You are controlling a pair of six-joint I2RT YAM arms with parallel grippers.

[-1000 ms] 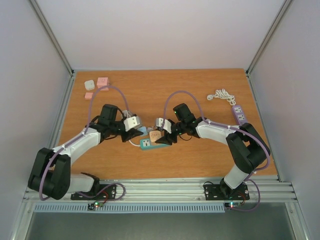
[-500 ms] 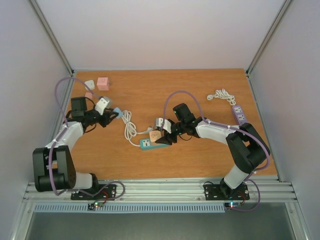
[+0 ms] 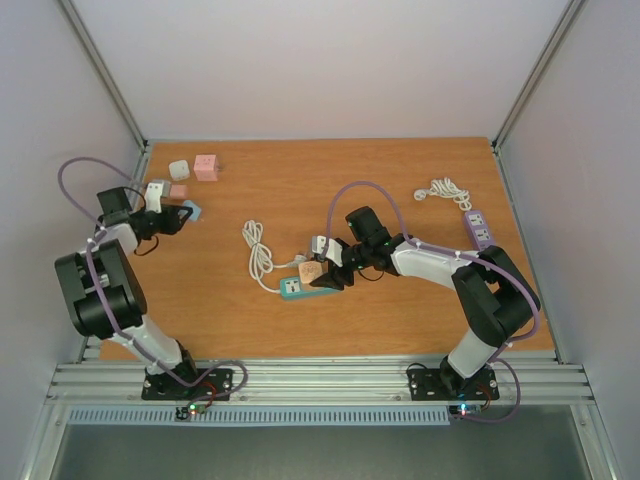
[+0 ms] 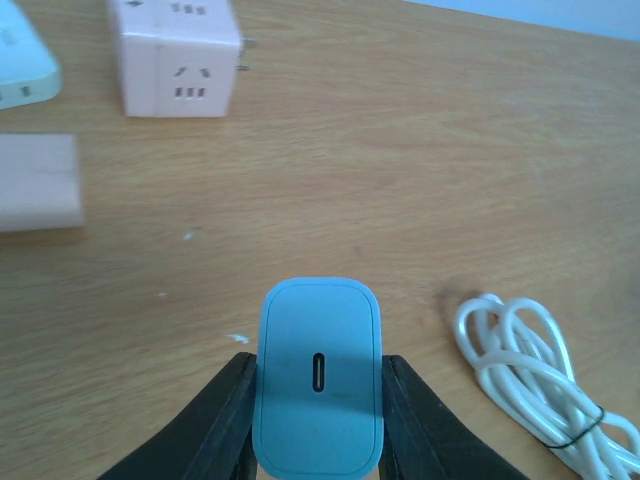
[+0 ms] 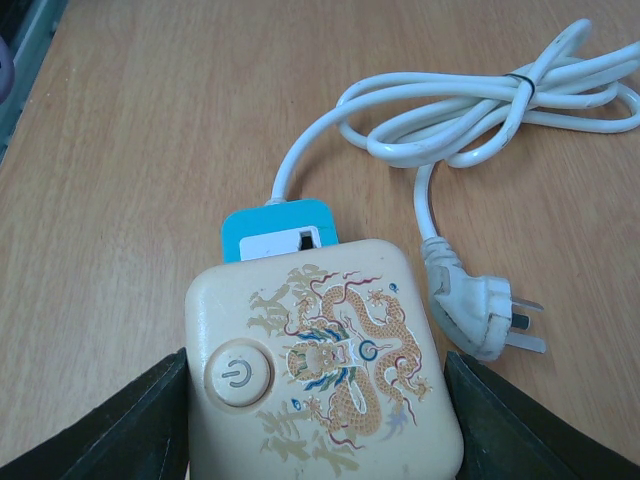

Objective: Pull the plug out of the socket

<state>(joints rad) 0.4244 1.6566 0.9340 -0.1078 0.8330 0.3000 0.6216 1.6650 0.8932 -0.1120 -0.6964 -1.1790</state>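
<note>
Blue charger plug out of the socket, held at the left of the table

The left claw point(image 3: 176, 217) is nearly closed, pinching the light-blue charger plug point(image 4: 320, 375) by its sides above the table point(image 3: 400, 330) at middle left of the overhead frame, near a pink cube adapter point(image 3: 206, 166). The teal power strip point(image 3: 298, 288) lies well apart at frame centre beside its coiled white cable point(image 3: 258, 250). There the right claw point(image 3: 322, 274), about half open, clamps a cream dragon-print adapter point(image 5: 325, 360) seated on the strip.
</note>
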